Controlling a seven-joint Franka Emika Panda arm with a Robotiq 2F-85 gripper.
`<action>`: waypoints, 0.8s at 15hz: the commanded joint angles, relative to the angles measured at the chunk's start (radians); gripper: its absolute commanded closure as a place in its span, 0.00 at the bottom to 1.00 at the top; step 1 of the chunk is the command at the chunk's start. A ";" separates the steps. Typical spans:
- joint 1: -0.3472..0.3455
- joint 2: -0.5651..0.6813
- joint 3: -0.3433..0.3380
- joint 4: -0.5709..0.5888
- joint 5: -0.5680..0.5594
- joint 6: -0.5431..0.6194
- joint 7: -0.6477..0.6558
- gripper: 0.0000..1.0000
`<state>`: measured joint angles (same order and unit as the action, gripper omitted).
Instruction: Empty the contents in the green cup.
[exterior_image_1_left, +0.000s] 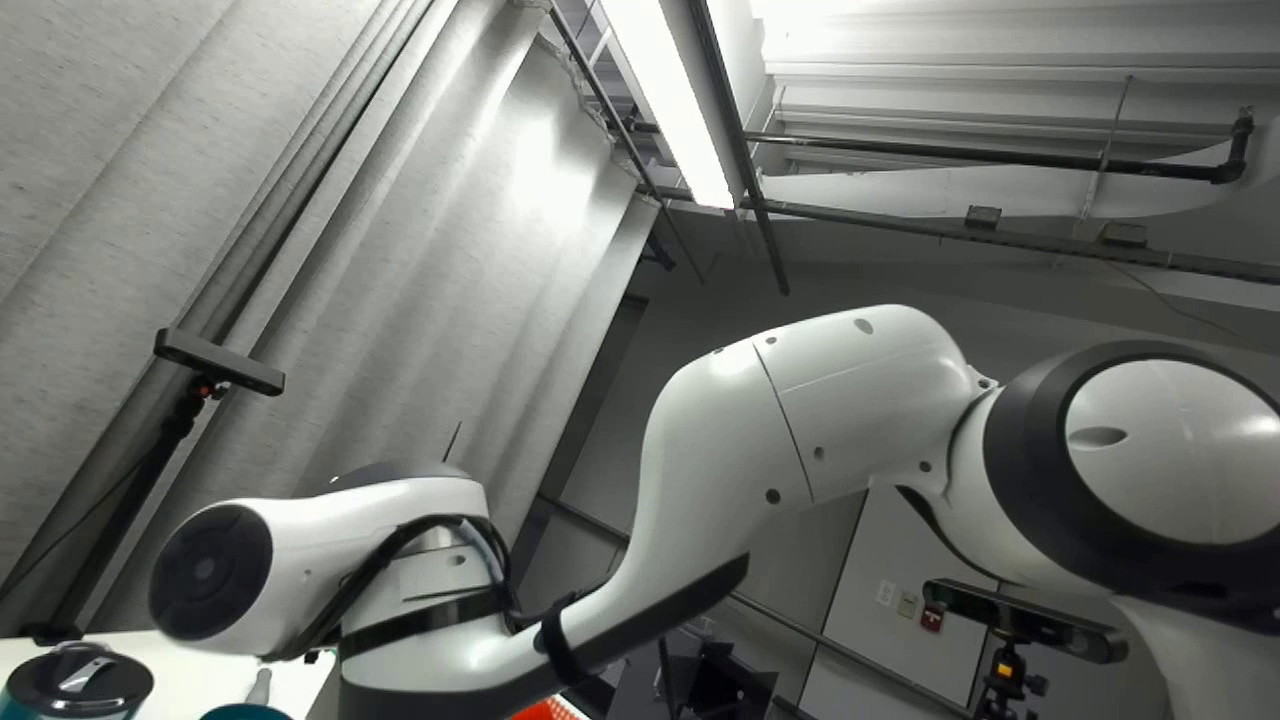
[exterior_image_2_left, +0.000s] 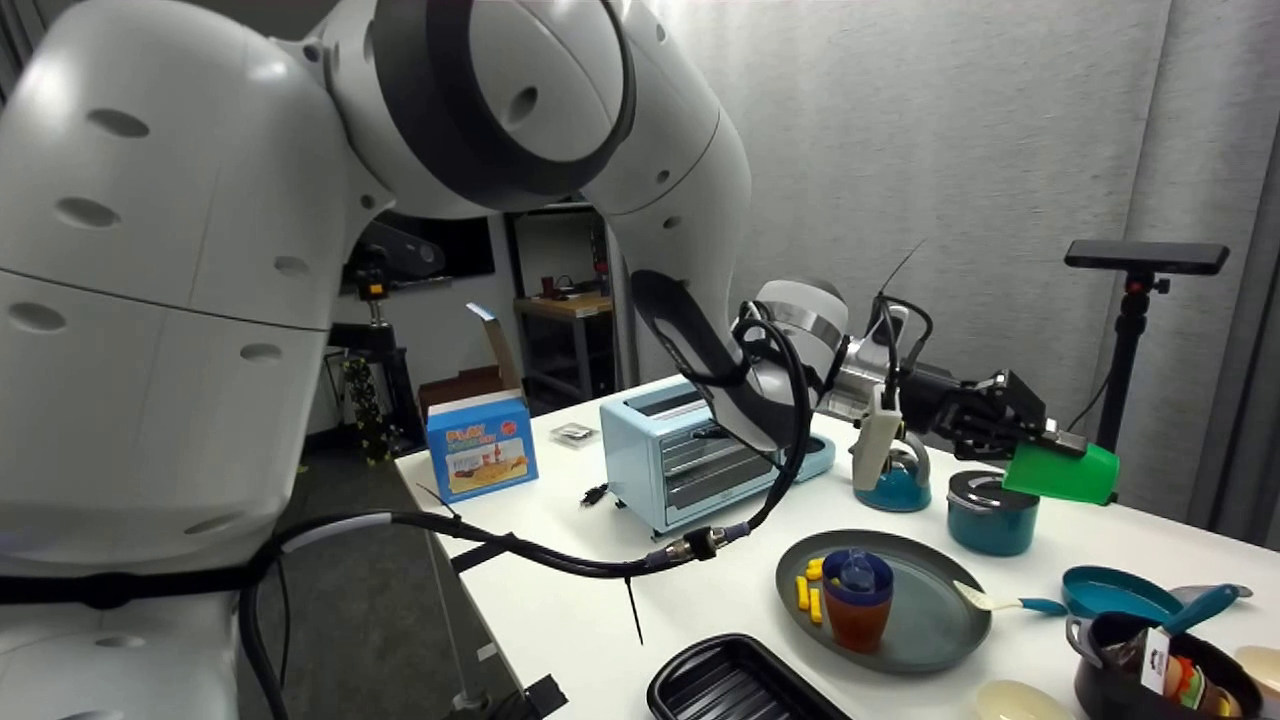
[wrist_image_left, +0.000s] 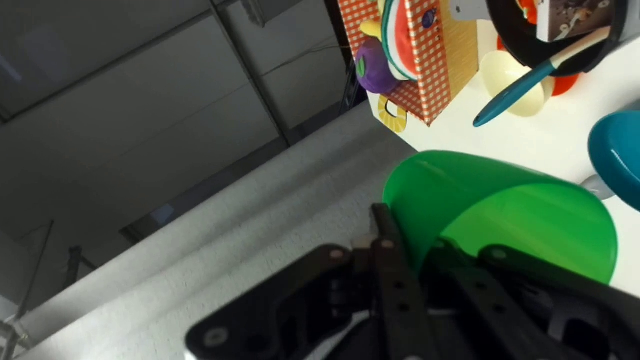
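Overhead, a long bright light fixture (exterior_image_1_left: 672, 100) runs beside dark pipes (exterior_image_1_left: 900, 148), and tall pale grey fabric curtains (exterior_image_2_left: 930, 150) hang behind a smooth white table (exterior_image_2_left: 560, 620). On a bright blue cardboard box (exterior_image_2_left: 482, 445) at the table's edge, flap raised, the word "PLAY" can be read; the lettering under it is too blurred. A small white printed tag (exterior_image_2_left: 1155, 660) at a black pot (exterior_image_2_left: 1110, 693) of toy food (exterior_image_2_left: 1192, 683) is too fine to make out. Also on the table stand a pale blue toaster oven (exterior_image_2_left: 632, 465), a teal kettle (exterior_image_2_left: 893, 492) and a teal pot (exterior_image_2_left: 992, 525) with a dark lid. A round grey plate (exterior_image_2_left: 930, 635) bears a dark blue and reddish-brown cup (exterior_image_2_left: 857, 610), small yellow pieces (exterior_image_2_left: 802, 592) and the head of a white-and-teal spatula (exterior_image_2_left: 975, 598). In an exterior view a black cable (exterior_image_2_left: 600, 570) sags in front of part of the table. In the wrist view a red-and-white checked box (wrist_image_left: 435, 82) holds a toy watermelon slice (wrist_image_left: 401, 40) beside a purple toy (wrist_image_left: 377, 72). As for the black two-finger gripper (wrist_image_left: 414, 230), its fingers are drawn close together, pinching the wall of a round bright green cup (exterior_image_2_left: 1065, 475), which is held up off the table, tipped on its side.
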<state>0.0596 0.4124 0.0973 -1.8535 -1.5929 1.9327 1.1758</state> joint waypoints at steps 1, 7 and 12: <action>-0.040 -0.028 0.005 0.031 0.138 0.112 0.009 0.99; -0.079 -0.050 -0.017 0.027 0.367 0.360 -0.007 0.99; -0.093 -0.071 -0.035 -0.007 0.568 0.608 -0.040 0.99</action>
<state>-0.0178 0.3797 0.0713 -1.8200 -1.1339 2.4090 1.1698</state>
